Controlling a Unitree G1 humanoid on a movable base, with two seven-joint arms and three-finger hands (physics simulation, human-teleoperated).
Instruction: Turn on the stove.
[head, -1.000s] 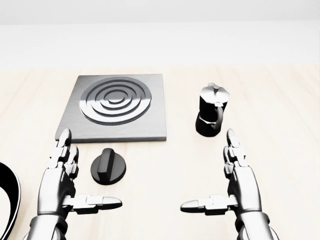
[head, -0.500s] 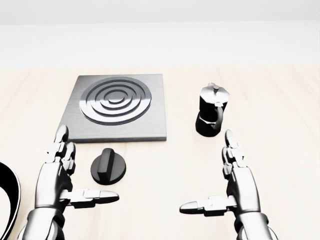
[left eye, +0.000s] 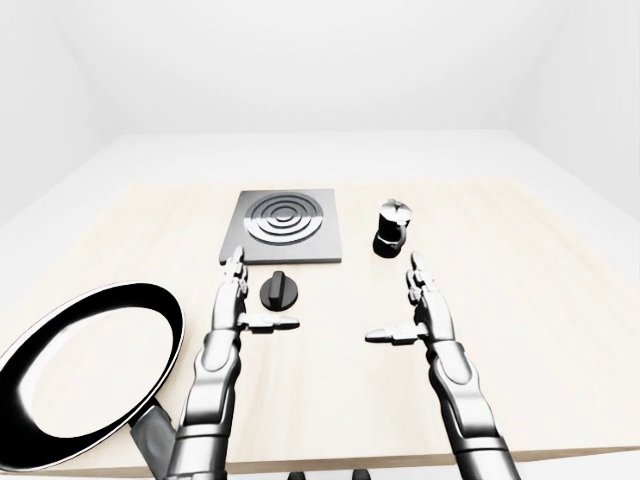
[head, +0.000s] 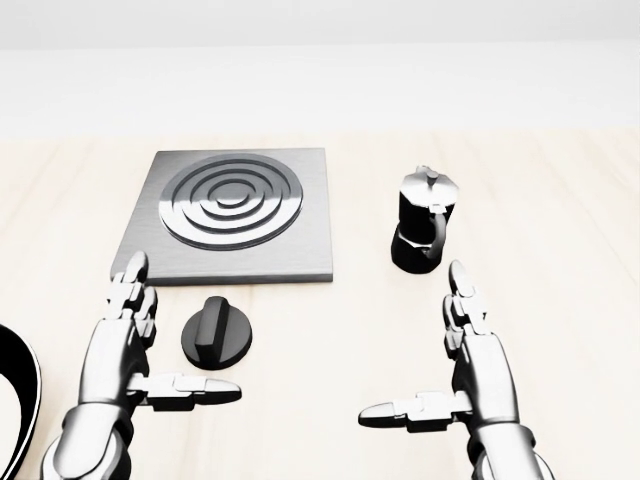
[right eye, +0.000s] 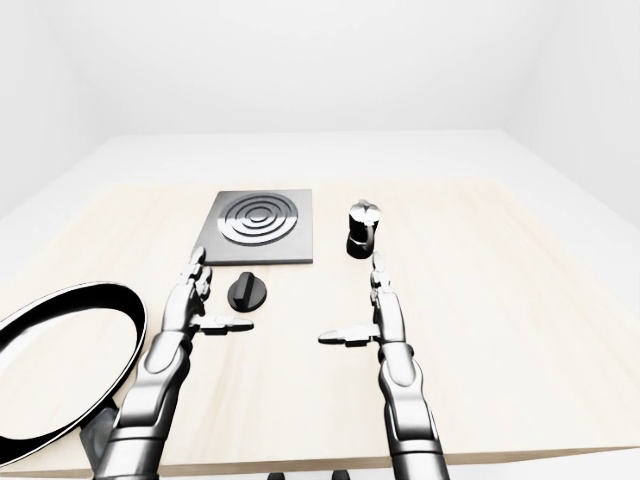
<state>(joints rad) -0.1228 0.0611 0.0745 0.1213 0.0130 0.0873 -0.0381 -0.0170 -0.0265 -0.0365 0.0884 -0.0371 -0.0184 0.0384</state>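
A square grey stove plate (head: 232, 215) with ring burners lies on the wooden table (head: 560, 200). Its round black knob (head: 216, 334) sits just below the plate. My left hand (head: 150, 345) is open, palm inward, just left of the knob with the thumb pointing right below it, not touching. My right hand (head: 440, 355) is open and empty, to the right of the knob and below the moka pot.
A black moka pot (head: 424, 220) stands right of the stove plate. A large black frying pan (left eye: 85, 370) lies at the lower left of the left-eye view, near the table's near edge. White walls surround the table.
My left hand has shifted slightly, first left and then back toward the knob. The right hand has barely moved. The knob has not turned.
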